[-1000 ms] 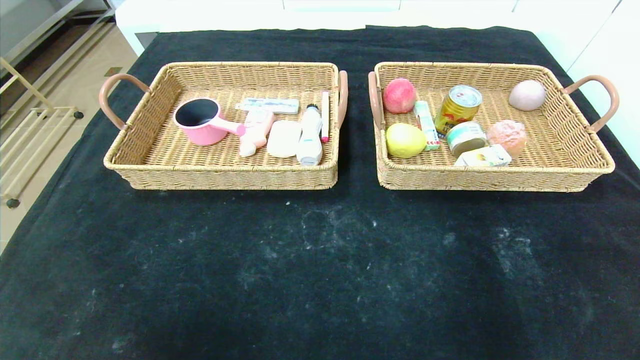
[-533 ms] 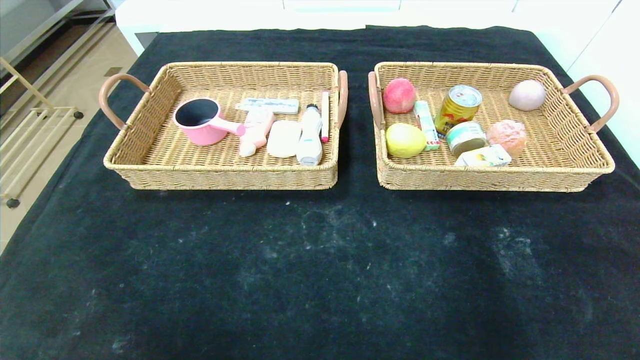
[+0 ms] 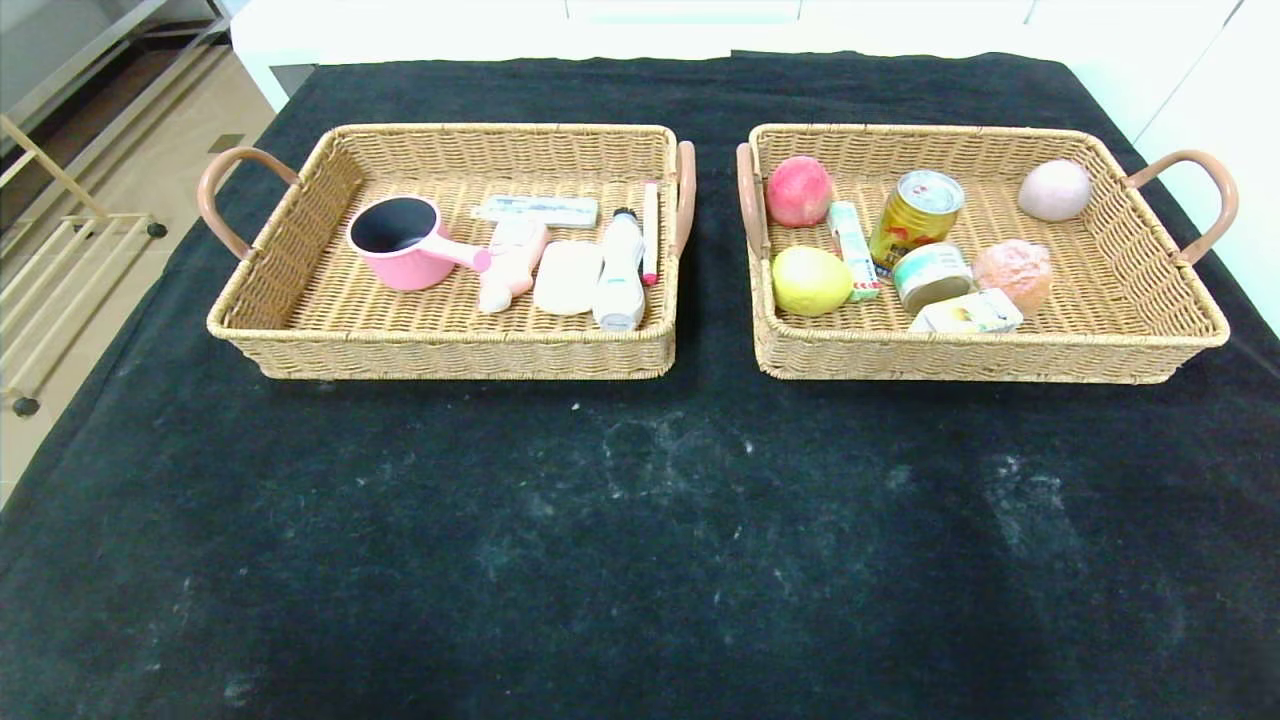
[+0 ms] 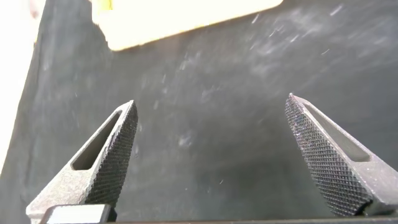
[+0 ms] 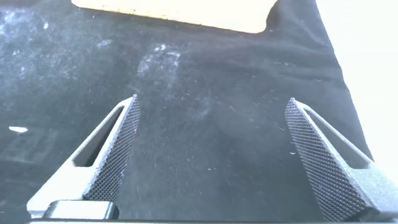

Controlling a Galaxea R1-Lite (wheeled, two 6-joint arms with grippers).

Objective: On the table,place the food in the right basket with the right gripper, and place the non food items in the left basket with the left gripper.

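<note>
Wicker left basket and right basket already hold everything, light rigid items graspable mid-body, while left gripper and right gripper hang released, empty.

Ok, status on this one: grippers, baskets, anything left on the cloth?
Left gripper open, empty, over bare cloth. Right gripper same. Left basket holds non-food, right basket holds food. Nothing loose on the table, nothing in the way.

Woven wicker baskets, matt black cloth
</note>
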